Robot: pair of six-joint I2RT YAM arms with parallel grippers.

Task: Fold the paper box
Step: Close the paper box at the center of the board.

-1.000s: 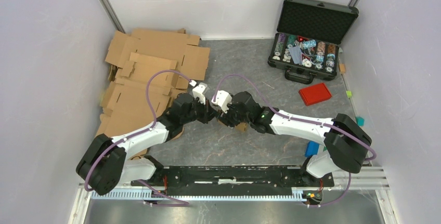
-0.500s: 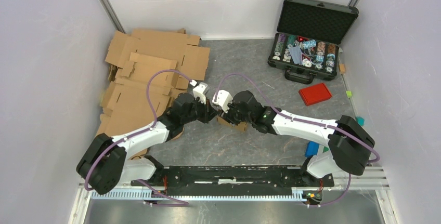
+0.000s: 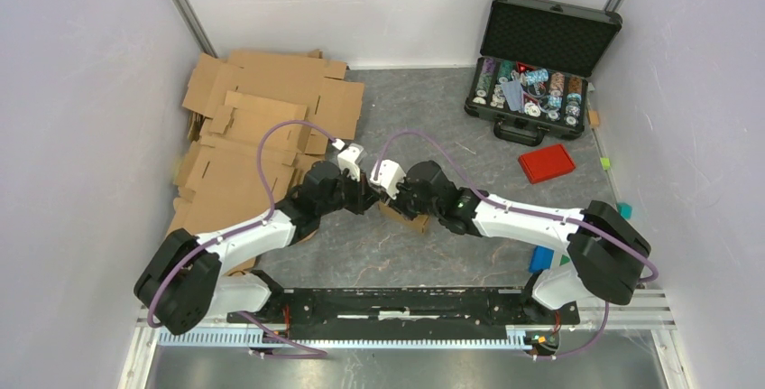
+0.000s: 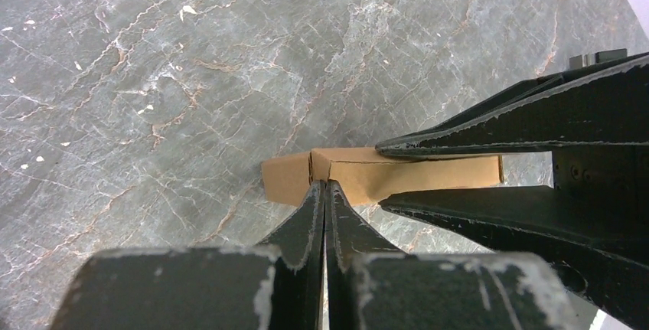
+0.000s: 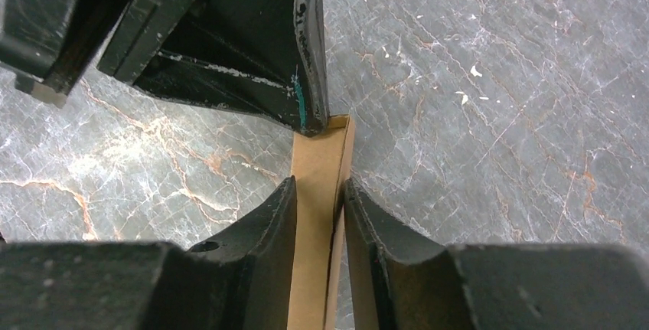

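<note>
The paper box (image 3: 412, 220) is a small, flattened brown piece held above the grey marbled table at the centre, where both arms meet. In the left wrist view my left gripper (image 4: 325, 184) is shut, its tips pinching a thin fold at the box's (image 4: 428, 173) near edge. My right gripper's fingers (image 4: 528, 127) reach in from the right, one on each side of the box. In the right wrist view my right gripper (image 5: 317, 183) has both pads pressed against the narrow box (image 5: 315, 158). The left gripper's fingers (image 5: 306, 77) cover its far end.
A pile of large flat cardboard sheets (image 3: 253, 132) fills the back left. An open black case (image 3: 541, 55) holding chips stands at the back right, with a red lid (image 3: 547, 163) in front of it. A blue block (image 3: 541, 257) lies by the right arm's base.
My right gripper's jaws have closed in onto the box. Both wrists have shifted slightly right. The left gripper stays shut.
</note>
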